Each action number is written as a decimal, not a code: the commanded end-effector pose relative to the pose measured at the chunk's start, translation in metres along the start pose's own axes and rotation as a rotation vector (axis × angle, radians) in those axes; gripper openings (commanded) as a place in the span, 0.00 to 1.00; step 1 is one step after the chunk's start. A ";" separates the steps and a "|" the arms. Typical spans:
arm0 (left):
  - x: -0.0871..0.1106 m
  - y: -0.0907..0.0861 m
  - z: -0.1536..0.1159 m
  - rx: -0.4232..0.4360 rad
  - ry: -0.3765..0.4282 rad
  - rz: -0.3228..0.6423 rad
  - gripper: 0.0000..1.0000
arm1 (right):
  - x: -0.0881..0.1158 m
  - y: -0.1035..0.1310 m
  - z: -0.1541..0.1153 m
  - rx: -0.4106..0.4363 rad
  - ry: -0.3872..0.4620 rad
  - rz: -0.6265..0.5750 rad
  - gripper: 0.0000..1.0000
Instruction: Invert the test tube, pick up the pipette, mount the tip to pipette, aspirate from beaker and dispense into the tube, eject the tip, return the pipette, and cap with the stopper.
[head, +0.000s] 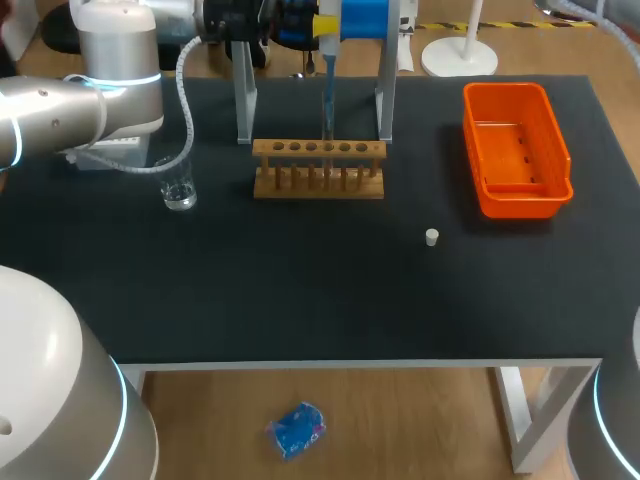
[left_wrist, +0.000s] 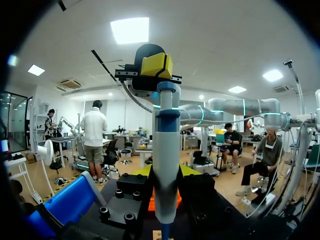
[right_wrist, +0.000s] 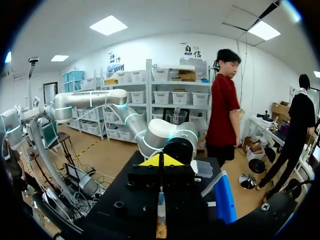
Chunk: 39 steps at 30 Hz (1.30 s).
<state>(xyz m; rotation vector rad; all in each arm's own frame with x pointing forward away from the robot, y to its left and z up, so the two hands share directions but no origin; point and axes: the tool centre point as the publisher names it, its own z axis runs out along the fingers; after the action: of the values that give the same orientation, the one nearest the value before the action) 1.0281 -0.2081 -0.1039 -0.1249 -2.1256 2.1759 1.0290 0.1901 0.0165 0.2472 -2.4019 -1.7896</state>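
While stand posts (head: 245, 100) flank it, the pipette (head: 328, 75) hangs upright, tip down over the rack (head: 318, 182), beaker (head: 179, 190) and stopper (head: 431, 237) well apart. Left wrist: left fingers (left_wrist: 141, 171) clamp its vertical body. Right wrist: right fingers (right_wrist: 149, 161) pressed tip to tip.

My left arm (head: 85, 95) and right arm (head: 612, 425) are silver-grey, round-jointed, with thin cyan light rings (head: 120, 80). A white ribbed cable (head: 185, 110) loops off the left; its black tool (left_wrist: 167, 175) shows screws and yellow tips.
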 end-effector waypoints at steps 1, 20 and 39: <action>0.000 -0.001 0.000 -0.002 0.000 -0.001 0.00 | 0.014 0.010 -0.025 0.054 0.000 0.009 1.00; 0.000 -0.001 0.000 -0.002 0.000 -0.001 0.00 | 0.054 -0.054 -0.077 0.212 0.006 -0.036 1.00; 0.000 -0.001 0.000 -0.002 0.000 -0.001 0.00 | 0.059 -0.081 -0.081 0.251 -0.037 -0.140 1.00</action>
<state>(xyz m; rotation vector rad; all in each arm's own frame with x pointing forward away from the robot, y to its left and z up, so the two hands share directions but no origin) 1.0281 -0.2080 -0.1038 -0.1249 -2.1257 2.1759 0.9933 0.0799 -0.0377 0.4230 -2.6933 -1.5552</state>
